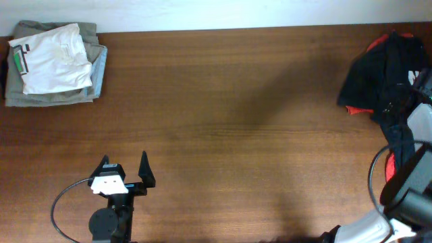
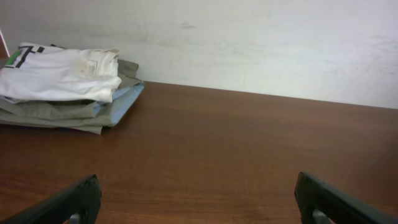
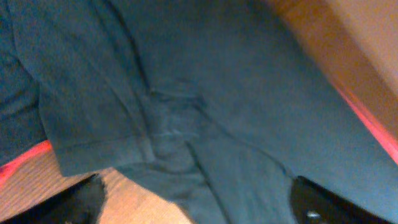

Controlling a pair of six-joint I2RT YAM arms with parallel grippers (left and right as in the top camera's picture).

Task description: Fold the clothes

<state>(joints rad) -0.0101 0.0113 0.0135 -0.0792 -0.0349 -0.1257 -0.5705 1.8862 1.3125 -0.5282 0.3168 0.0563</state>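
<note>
A crumpled black T-shirt (image 1: 378, 71) lies in a heap at the table's far right, with a red garment (image 1: 356, 109) showing under its edges. No lettering shows. My right arm (image 1: 420, 128) reaches over this heap from the right edge. In the right wrist view the dark cloth (image 3: 186, 93) fills the frame with a hemmed sleeve edge, and my right gripper (image 3: 199, 205) is open just over it, with cloth lying between the fingertips. My left gripper (image 1: 124, 169) is open and empty above bare table at the front left; it also shows in the left wrist view (image 2: 199, 199).
A folded stack (image 1: 54, 64) of a white shirt on olive and light blue garments sits at the back left corner; it also shows in the left wrist view (image 2: 68, 84). A pale wall (image 2: 249, 43) runs behind the wooden table (image 1: 236, 115).
</note>
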